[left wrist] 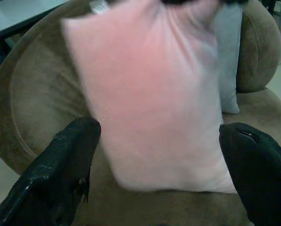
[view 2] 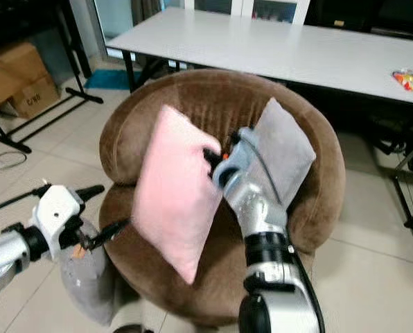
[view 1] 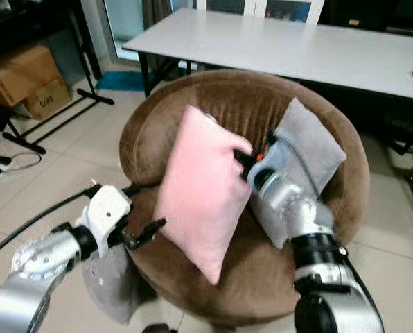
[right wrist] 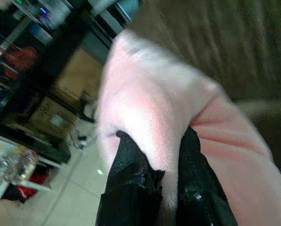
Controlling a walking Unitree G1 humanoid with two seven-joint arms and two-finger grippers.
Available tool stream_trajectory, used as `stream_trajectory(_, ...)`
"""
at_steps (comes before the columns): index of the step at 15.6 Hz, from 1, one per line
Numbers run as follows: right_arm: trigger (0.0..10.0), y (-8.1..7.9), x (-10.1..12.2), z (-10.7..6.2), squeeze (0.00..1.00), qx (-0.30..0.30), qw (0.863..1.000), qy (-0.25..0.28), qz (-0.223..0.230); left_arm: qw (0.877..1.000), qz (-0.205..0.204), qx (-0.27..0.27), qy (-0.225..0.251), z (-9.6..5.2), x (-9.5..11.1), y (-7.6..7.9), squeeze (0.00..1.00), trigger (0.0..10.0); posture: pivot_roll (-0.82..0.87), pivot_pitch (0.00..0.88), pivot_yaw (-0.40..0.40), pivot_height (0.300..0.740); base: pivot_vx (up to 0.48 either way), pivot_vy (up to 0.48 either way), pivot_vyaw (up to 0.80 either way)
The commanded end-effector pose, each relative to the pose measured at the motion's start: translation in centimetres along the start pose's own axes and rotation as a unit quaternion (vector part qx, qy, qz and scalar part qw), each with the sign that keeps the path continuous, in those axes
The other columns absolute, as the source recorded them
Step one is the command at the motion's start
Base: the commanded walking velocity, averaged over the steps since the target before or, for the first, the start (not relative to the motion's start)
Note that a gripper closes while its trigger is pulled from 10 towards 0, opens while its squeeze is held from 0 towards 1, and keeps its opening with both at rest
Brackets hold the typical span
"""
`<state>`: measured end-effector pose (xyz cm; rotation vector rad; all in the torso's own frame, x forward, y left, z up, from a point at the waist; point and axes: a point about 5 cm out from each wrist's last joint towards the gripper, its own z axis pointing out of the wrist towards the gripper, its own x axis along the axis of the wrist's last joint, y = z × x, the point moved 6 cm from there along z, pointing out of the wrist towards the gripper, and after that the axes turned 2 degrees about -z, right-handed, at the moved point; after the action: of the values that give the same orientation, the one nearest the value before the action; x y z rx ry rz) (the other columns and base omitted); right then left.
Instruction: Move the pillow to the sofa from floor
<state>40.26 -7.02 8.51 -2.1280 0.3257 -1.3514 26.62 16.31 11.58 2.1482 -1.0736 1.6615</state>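
Left gripper [view 1: 143, 211]: nearest to us, at the sofa's front left edge, its fingers [left wrist: 60, 174] spread wide and released, pointing at the pink pillow's lower half without touching it.
Grey pillow on the floor [view 1: 109, 284]: we see it below our left arm, against the sofa's base.
Right gripper [right wrist: 161, 179]: clenched on the pink pillow, pinching a fold of fabric at its right edge.
Pink pillow [view 1: 203, 187]: held upright and tilted over the seat of the sofa, its lower corner near the seat's front edge, its top corner against the backrest.
Sofa [view 1: 248, 111]: brown, round, with a curved back; a second grey pillow [view 1: 310, 152] leans in its right side just behind our right arm.
Floor [view 1: 61, 166]: pale tile, open to the sofa's left.
Counter [view 1: 276, 45]: white, long, behind the sofa.
Cardboard boxes [view 1: 26, 80]: far left, under a dark rack.
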Motion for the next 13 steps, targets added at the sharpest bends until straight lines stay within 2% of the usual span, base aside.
stream_trajectory(1, 10.0, 0.4, 1.0, 0.4, 0.00, -0.007, 1.000, 0.017, -0.010, 1.000, 0.003, -0.003, -0.005, -0.2, 0.0, 0.1, 0.00, 10.0, 0.13, 0.000, -0.022, 0.740, 0.000, 0.000, 0.00)
stream_trajectory(5, 10.0, 5.2, 1.1, 0.2, 0.00, -0.116, 0.993, 0.034, -0.002, 1.000, -0.009, -0.016, -0.016, -0.9, -0.7, 0.5, 0.00, 10.0, 0.12, 0.000, -0.023, 0.740, 0.000, 0.000, 0.00)
stream_trajectory(6, 10.0, 6.6, 1.8, -0.3, 0.00, -0.137, 0.989, 0.050, -0.006, 0.999, -0.026, -0.041, -0.010, -1.1, -0.5, 1.1, 0.00, 10.0, 0.11, 0.000, -0.018, 0.740, 0.000, 0.000, 0.00)
stream_trajectory(7, 10.0, 7.0, 2.0, -0.4, 0.00, -0.142, 0.988, 0.056, -0.008, 0.998, -0.031, -0.050, -0.008, -1.2, -0.5, 1.4, 0.00, 10.0, 0.11, 0.000, -0.017, 0.740, 0.000, 0.000, 0.00)
stream_trajectory(8, 10.0, 8.4, 3.0, -0.9, 0.00, -0.162, 0.984, 0.078, -0.009, 0.997, -0.044, -0.064, 0.005, -1.2, 0.0, 1.6, 0.00, 10.0, 0.11, 0.000, -0.013, 0.740, 0.000, 0.000, 0.00)
stream_trajectory(9, 10.0, 8.8, 3.4, -1.2, 0.19, -0.169, 0.982, 0.088, -0.008, 0.997, -0.048, -0.064, 0.013, -1.1, 0.4, 1.6, 0.00, 10.0, 0.10, 0.000, -0.011, 0.740, 0.000, 0.000, 0.00)
stream_trajectory(10, 10.0, 9.6, 4.1, -1.5, 1.00, -0.183, 0.978, 0.102, -0.012, 0.996, -0.052, -0.065, 0.020, -1.0, 0.7, 1.5, 0.00, 10.0, 0.10, 0.000, -0.007, 0.740, 0.000, 0.000, 0.00)
stream_trajectory(12, 10.0, 10.6, 5.6, -2.2, 1.00, -0.198, 0.971, 0.128, -0.030, 0.996, -0.049, -0.069, 0.023, -0.8, 0.8, 1.5, 0.00, 10.0, 0.09, 0.000, -0.005, 0.740, 0.000, 0.000, 0.00)
stream_trajectory(13, 10.0, 10.2, 5.7, -2.1, 1.00, -0.176, 0.975, 0.130, -0.027, 0.996, -0.049, -0.069, 0.024, -0.8, 0.8, 1.4, 0.00, 10.0, 0.09, 0.000, -0.005, 0.740, 0.000, 0.000, 0.00)
